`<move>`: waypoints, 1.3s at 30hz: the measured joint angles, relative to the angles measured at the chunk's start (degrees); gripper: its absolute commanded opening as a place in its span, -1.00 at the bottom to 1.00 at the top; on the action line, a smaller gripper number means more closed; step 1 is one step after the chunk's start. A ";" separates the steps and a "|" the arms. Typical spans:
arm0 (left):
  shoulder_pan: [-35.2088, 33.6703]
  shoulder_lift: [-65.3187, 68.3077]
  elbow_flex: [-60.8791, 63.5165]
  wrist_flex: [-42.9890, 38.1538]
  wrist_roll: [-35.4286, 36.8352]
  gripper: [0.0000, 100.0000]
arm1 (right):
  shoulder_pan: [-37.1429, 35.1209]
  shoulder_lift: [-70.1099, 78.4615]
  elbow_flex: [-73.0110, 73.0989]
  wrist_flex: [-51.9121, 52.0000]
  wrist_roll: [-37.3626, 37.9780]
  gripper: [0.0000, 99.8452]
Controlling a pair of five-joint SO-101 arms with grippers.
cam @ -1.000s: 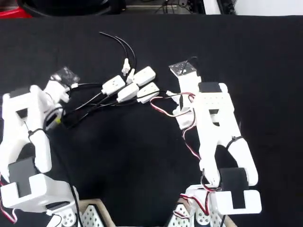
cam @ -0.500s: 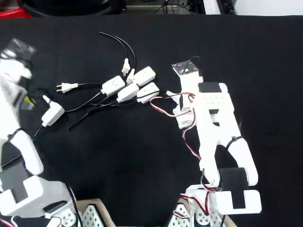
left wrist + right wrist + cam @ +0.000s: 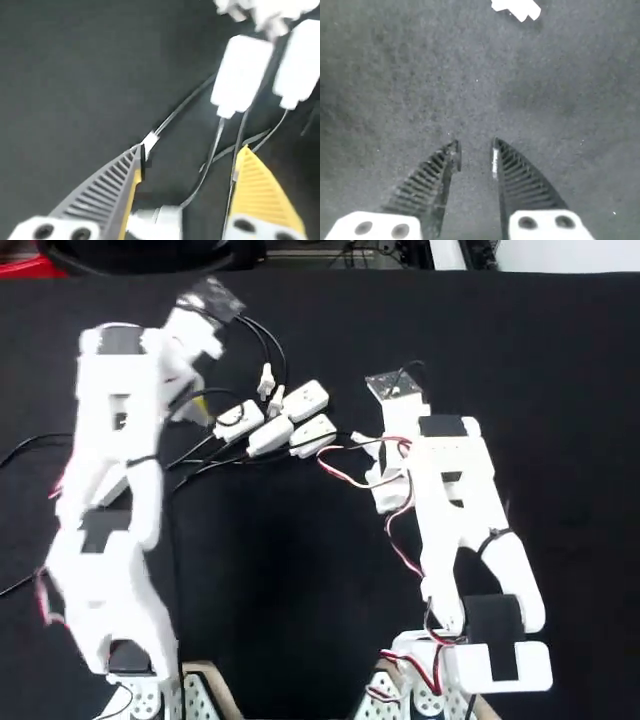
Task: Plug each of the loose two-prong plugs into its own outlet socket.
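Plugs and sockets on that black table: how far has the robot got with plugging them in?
Done: one plug looks seated in the white socket at the left; two small plugs lie loose beside the cluster of white sockets. In hand: nothing gripped; the left gripper is open above cables near the sockets, the right gripper open over bare table. Left: seemingly the rest of the plugging.

left tool (image 3: 205, 308) beside black cables (image 3: 262, 340), near white socket cluster (image 3: 285, 420); right tool (image 3: 393, 386) near cluster's other side.
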 measured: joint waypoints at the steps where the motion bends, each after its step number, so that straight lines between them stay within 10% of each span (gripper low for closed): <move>1: 0.53 3.08 -1.76 -0.35 0.00 -0.41 | 0.00 0.00 0.00 0.00 0.00 -0.79; 22: 6.07 29.10 -38.86 17.58 0.26 -0.42 | 0.00 0.09 1.14 -1.58 -0.26 -0.79; 39: 5.10 39.65 -41.85 11.60 -1.05 -0.50 | 0.00 0.09 1.14 -1.76 -0.26 -0.79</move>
